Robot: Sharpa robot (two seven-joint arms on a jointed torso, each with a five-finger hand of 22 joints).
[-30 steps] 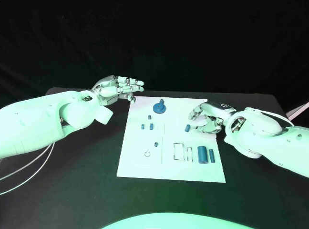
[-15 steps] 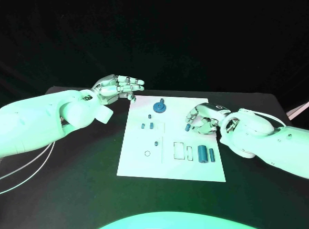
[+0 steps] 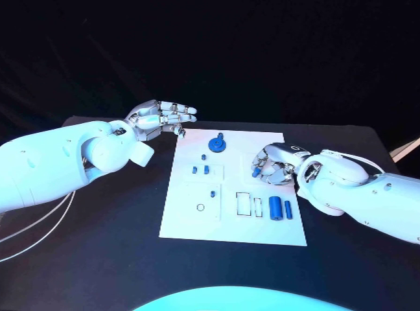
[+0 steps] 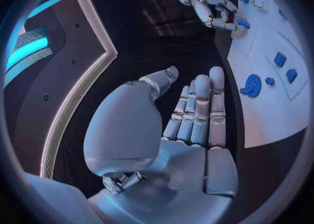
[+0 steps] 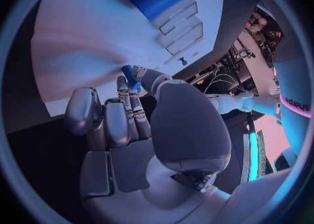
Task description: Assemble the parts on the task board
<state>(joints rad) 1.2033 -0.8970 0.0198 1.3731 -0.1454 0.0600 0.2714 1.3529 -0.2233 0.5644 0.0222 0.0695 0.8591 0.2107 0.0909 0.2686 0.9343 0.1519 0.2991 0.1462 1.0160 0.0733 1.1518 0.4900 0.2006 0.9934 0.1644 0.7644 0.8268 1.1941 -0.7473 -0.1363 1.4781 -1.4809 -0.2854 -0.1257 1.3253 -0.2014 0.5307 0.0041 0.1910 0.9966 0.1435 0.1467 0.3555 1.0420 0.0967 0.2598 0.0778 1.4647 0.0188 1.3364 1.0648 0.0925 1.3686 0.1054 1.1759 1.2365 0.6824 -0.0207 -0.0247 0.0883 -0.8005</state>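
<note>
The white task board [image 3: 231,223] lies in the middle of the black table. My right hand [image 3: 275,161] hangs over its right side and pinches a small blue piece [image 3: 256,172] between thumb and finger; the same small blue piece [image 5: 130,76] sits at the fingertips in the right wrist view. My left hand [image 3: 159,118] hovers beyond the board's far left corner, fingers apart and holding nothing. On the board are a round blue gear [image 3: 216,145], a few small blue pieces [image 3: 206,170] and two blue cylinders [image 3: 275,208] at the near right. The left hand [image 4: 193,122] shows a bare palm.
Two empty rectangular slots [image 3: 243,203] lie left of the cylinders, with a small ring outline [image 3: 199,208] near the board's left edge. Black table [image 3: 107,233] surrounds the board. My right forearm [image 3: 378,194] crosses the table's right side.
My right hand has slid a little left and its fingers have closed on the small blue piece that lay on the board. The left hand has stayed in place.
</note>
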